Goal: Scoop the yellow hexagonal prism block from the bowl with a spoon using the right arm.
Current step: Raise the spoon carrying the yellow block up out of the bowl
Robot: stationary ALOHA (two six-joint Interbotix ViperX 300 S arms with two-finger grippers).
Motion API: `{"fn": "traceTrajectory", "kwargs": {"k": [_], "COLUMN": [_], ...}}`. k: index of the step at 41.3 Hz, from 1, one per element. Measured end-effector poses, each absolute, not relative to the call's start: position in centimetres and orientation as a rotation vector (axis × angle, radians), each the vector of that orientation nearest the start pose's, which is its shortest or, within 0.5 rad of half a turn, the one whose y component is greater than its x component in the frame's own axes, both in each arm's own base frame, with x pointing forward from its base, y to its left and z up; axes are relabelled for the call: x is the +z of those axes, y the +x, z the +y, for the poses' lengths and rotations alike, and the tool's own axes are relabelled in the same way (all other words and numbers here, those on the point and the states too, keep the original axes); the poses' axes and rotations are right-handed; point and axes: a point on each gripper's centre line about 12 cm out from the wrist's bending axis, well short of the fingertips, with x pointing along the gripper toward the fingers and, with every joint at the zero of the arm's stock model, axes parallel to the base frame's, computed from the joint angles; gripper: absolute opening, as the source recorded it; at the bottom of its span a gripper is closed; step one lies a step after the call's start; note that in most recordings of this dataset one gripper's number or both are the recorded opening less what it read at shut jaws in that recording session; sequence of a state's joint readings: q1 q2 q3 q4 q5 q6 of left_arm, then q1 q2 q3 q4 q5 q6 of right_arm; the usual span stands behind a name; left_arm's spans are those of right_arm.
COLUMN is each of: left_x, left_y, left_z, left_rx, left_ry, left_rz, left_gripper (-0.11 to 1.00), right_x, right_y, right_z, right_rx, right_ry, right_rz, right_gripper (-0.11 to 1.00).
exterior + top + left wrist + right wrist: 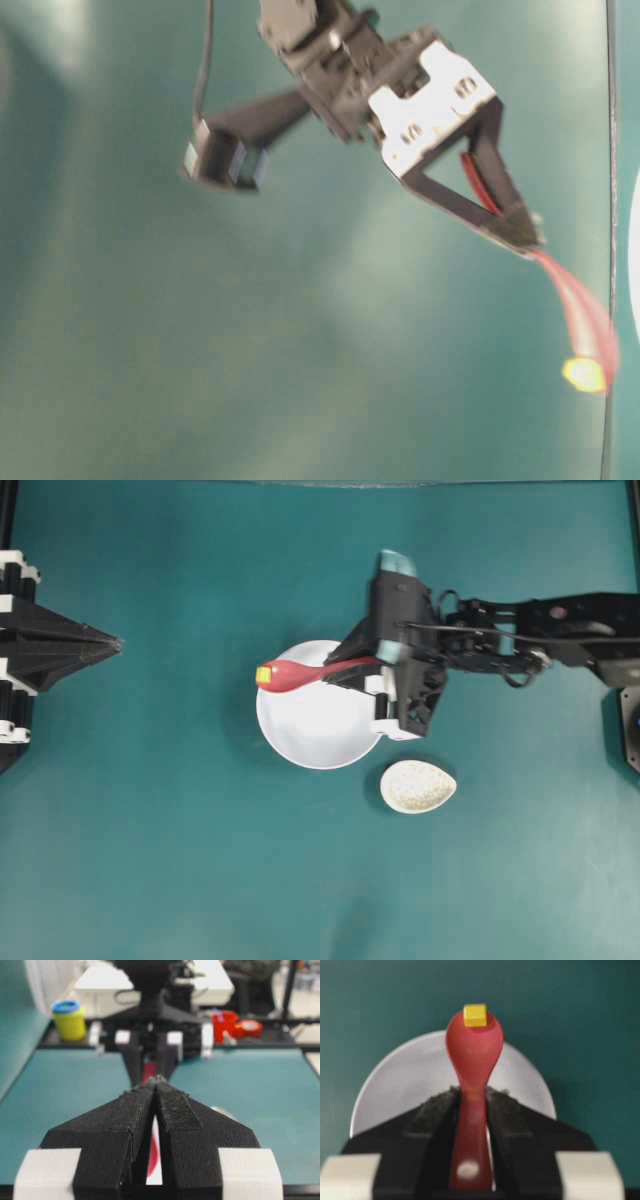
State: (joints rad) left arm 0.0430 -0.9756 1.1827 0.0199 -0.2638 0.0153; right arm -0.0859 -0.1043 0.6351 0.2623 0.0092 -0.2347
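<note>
The right arm's gripper [345,667] is shut on the handle of the pink-red spoon [295,673] and holds it over the far-left rim of the white bowl [320,730]. The yellow block [264,675] sits at the tip of the spoon's scoop. In the right wrist view the block [475,1015] rests on the front edge of the spoon [475,1055], above the bowl [400,1080], with the gripper [472,1092] shut on the handle. The table-level view shows the spoon [580,310] and block [583,375] blurred. The left gripper [115,641] is shut and empty at the left edge, as its wrist view [156,1080] also shows.
A small speckled oval spoon rest [418,787] lies on the teal table to the lower right of the bowl. In the left wrist view a yellow jar with a blue lid [69,1020] and red items [225,1022] stand beyond the table's far edge.
</note>
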Motion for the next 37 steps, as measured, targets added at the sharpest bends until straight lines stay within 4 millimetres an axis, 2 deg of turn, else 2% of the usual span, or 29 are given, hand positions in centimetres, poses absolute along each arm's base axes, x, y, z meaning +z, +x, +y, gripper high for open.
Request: {"fn": "traceTrajectory", "kwargs": {"k": [10, 19, 37], "left_x": [29.0, 29.1, 29.2], "left_y": [19.6, 19.5, 19.5], "left_z": [0.8, 0.8, 0.8], "left_rx": [0.040, 0.040, 0.040], "left_ry": [0.038, 0.036, 0.038], "left_rz": [-0.058, -0.061, -0.067], "left_gripper": [0.00, 0.00, 0.00], "right_x": [23.7, 25.3, 27.1], "right_y": [36.1, 34.2, 32.9], "right_z": [-3.0, -3.0, -2.8], "right_rx": [-0.117, -0.126, -0.118], "right_ry": [0.028, 0.024, 0.024], "right_rz": [0.367, 0.294, 0.257], "right_gripper": [0.23, 0.23, 0.23]}}
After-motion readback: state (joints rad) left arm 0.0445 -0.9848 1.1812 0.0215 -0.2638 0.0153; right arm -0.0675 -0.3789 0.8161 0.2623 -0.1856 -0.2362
